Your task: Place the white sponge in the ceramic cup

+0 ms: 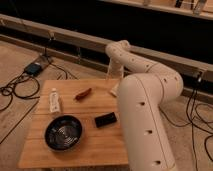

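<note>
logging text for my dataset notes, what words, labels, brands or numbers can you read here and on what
No text is readable anywhere in this view.
white tube: carries a label, too blurred to read.
black bowl, flat black object, reddish item: no markings visible.
claw, above the far edge of the table near the white sponge: no markings visible on either.
</note>
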Robot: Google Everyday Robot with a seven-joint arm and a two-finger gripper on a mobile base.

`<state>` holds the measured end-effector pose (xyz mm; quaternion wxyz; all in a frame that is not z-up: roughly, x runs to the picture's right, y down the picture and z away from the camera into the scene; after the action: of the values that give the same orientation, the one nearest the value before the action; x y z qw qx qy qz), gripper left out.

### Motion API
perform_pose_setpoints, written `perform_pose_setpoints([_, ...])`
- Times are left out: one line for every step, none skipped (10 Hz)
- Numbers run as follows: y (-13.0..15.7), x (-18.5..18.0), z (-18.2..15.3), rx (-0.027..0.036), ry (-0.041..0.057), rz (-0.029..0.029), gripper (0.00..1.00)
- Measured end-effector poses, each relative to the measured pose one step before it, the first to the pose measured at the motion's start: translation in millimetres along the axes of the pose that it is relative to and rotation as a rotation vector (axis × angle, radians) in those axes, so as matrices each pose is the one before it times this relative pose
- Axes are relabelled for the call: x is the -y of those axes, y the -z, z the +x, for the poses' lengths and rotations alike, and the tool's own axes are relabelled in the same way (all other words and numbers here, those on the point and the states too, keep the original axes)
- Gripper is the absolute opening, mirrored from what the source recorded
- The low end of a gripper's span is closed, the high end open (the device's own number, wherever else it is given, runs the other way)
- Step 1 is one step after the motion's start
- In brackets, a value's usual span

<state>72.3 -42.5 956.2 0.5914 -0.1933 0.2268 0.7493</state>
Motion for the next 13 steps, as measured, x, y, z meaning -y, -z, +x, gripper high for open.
perform_pose_setpoints([-5.04, 1.16, -0.97, 0.00201, -0.00259, 0.00494, 0.65])
perform_pose_setpoints([-5.91, 2.82, -0.44, -0.00038, -0.00598, 0.00791, 0.65])
perform_pose_setpoints([-6.84, 4.47, 0.53, -0.00387, -0.00935, 0.01169, 0.65])
perform_pose_setpoints([-5.46, 3.87, 1.25, -0.00556, -0.00963, 0.01000, 0.65])
perform_pose_setpoints([-5.61, 3.35, 1.82, -0.00747, -0.01081, 0.01036, 0.65])
perform_pose_setpoints([-4.75, 2.99, 1.87, -0.00848, -0.01150, 0.00785, 0.65])
perform_pose_setpoints([-5.58, 1.46, 2.00, -0.01019, -0.01381, 0.00057, 0.65])
perform_pose_setpoints([-2.34, -0.05, 0.57, -0.00407, -0.00698, -0.00223, 0.65])
perform_pose_setpoints([-5.95, 0.59, 1.42, -0.00982, -0.01292, -0.00223, 0.65])
perform_pose_setpoints([-3.70, 1.90, 0.50, -0.00754, -0.01263, 0.00156, 0.65])
perform_pose_setpoints([-3.21, 2.55, -0.55, -0.00571, -0.01803, 0.00067, 0.65])
perform_pose_setpoints([-1.53, 1.24, -1.16, -0.00203, -0.01569, -0.00266, 0.65])
perform_pose_setpoints([-1.49, 1.91, -2.44, -0.00032, -0.02650, -0.00401, 0.65])
